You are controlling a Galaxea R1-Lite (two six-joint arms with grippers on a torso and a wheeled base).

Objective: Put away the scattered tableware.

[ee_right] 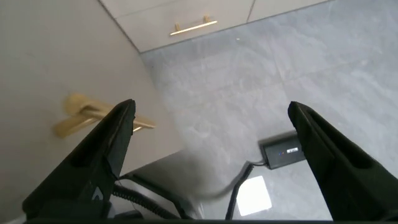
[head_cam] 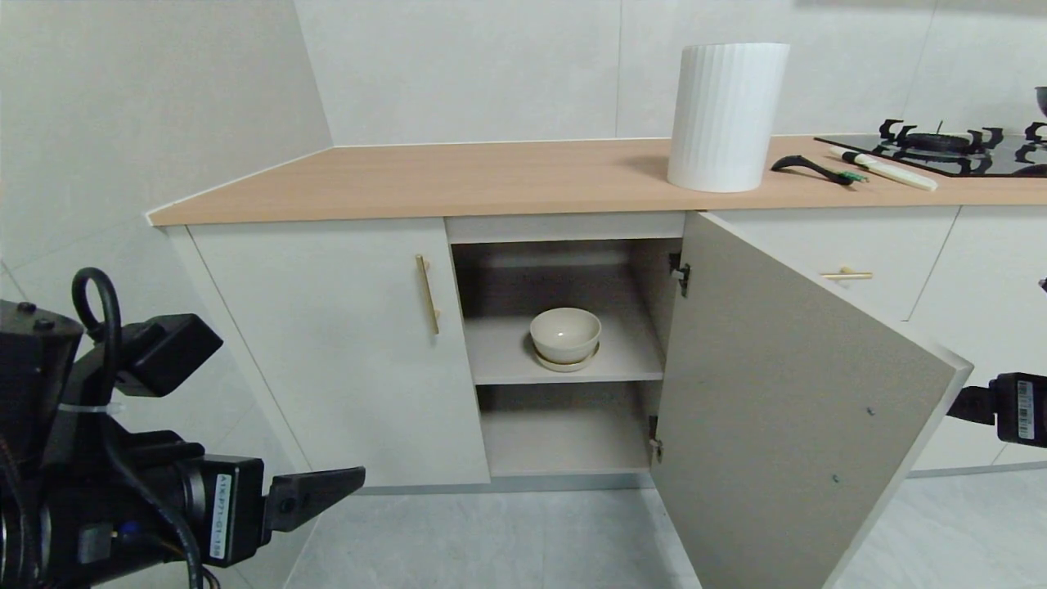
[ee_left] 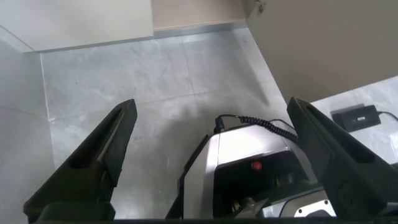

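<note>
**Bowl and saucer on the cupboard shelf, both hands spread and low**

A round cream ceramic bowl (head_cam: 565,334) sits on a shallow cream saucer (head_cam: 564,363) at the middle of the head view. The pair is on the upper shelf (head_cam: 507,353) of an open pale-grey cupboard. The cupboard's flat grey door (head_cam: 785,393) is swung wide toward the lower right of the frame. The closed door to the left of the opening carries a vertical brass bar handle (head_cam: 425,293).

Above the cupboard runs the light wood countertop (head_cam: 458,176). A tall white ribbed cylinder (head_cam: 726,117) stands on it in the upper right. Just to its right lie a black curved utensil (head_cam: 810,168) and a long white tool with a green band (head_cam: 887,170). Both are beside the black gas hob (head_cam: 949,151) at the upper right edge.

A white printed sticker (head_cam: 219,517) runs along the left arm's black wrist in the lower left. A white barcode label (head_cam: 1026,409) sits on the right arm's wrist at the right edge.

The left hand (ee_left: 211,112) is low in the lower left corner of the head view. It points toward the cupboard, well apart from the bowl. Its two black fingers (ee_left: 106,149) are spread wide, with grey tiled floor (head_cam: 491,540) and part of the robot's base between them.

The right arm reaches in at the right edge, behind the door's outer edge. The right hand (ee_right: 211,112) is also spread wide. It is near the door's outer face and that face's brass handle (ee_right: 99,116). A small black box with a cable (ee_right: 281,151) lies on the floor below it.
</note>
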